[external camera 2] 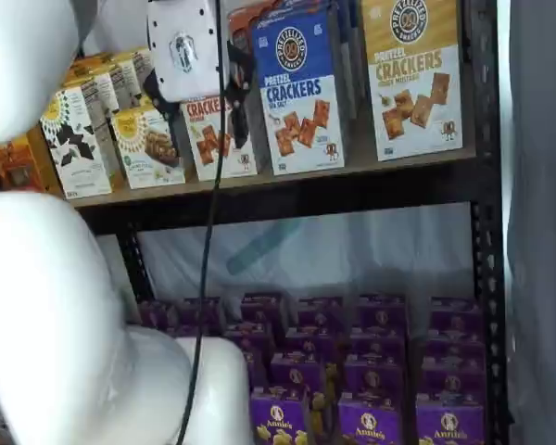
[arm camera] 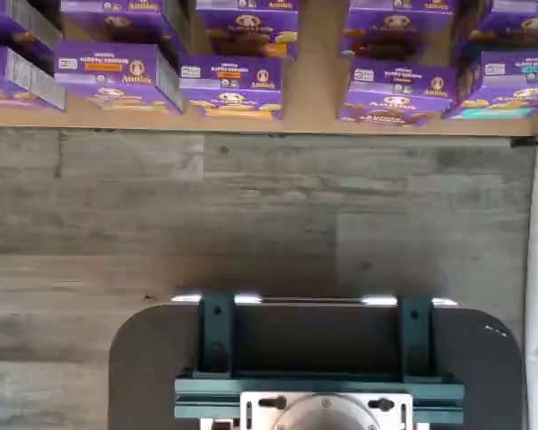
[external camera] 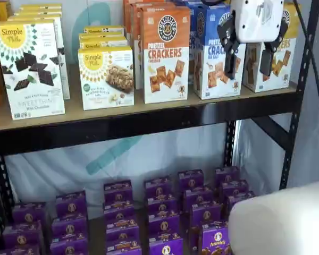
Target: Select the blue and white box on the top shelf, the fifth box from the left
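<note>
The blue and white box stands upright on the top shelf, between an orange cracker box and a yellow-topped one. It also shows in a shelf view with its full front visible. My gripper hangs in front of the shelf at the box's height, its white body covering the box's upper right corner. A plain gap shows between its two black fingers, so it is open and holds nothing. In a shelf view the gripper overlaps the orange box to the left of the blue one. The wrist view shows neither the box nor the fingers.
An orange cracker box, a yellow-topped box and Simple Mills boxes share the shelf. Purple Annie's boxes fill the lower level. The black upright, the cable and the white arm are nearby.
</note>
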